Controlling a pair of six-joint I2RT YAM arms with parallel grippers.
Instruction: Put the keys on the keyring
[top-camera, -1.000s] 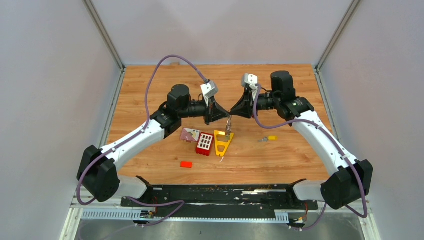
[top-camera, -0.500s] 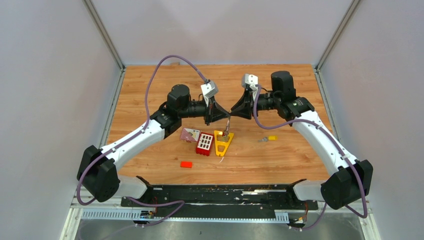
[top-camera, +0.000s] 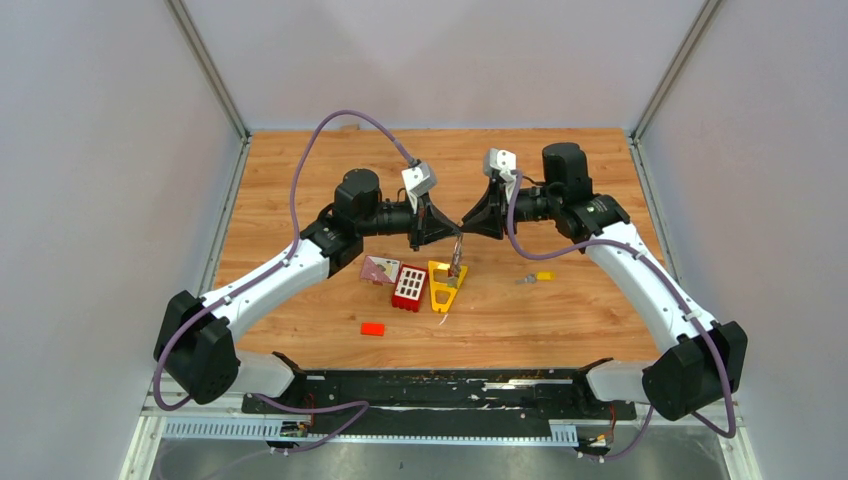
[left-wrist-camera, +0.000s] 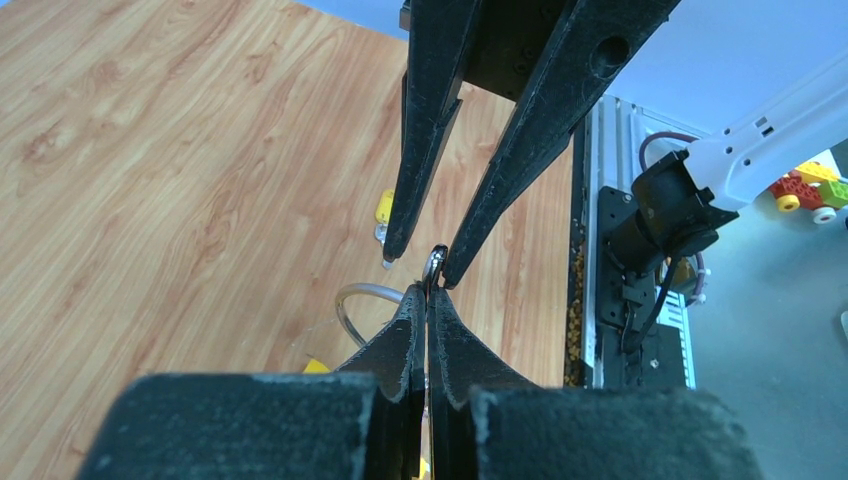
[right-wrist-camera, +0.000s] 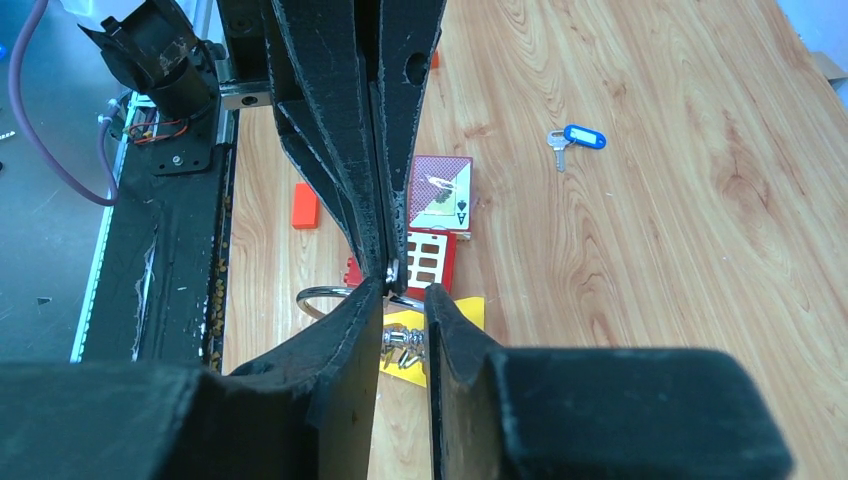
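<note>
Keyring hangs in mid-air over the yellow frame, pinched in the tightly closed left gripper. Right gripper meets it tip to tip, slightly parted, holding nothing I can see. Red block and card crowd the frame; yellow key lies well apart.

Robot lab test cell.
Grey panels and aluminium posts enclose a wood-grain tabletop with two cabled robot arms.
</note>
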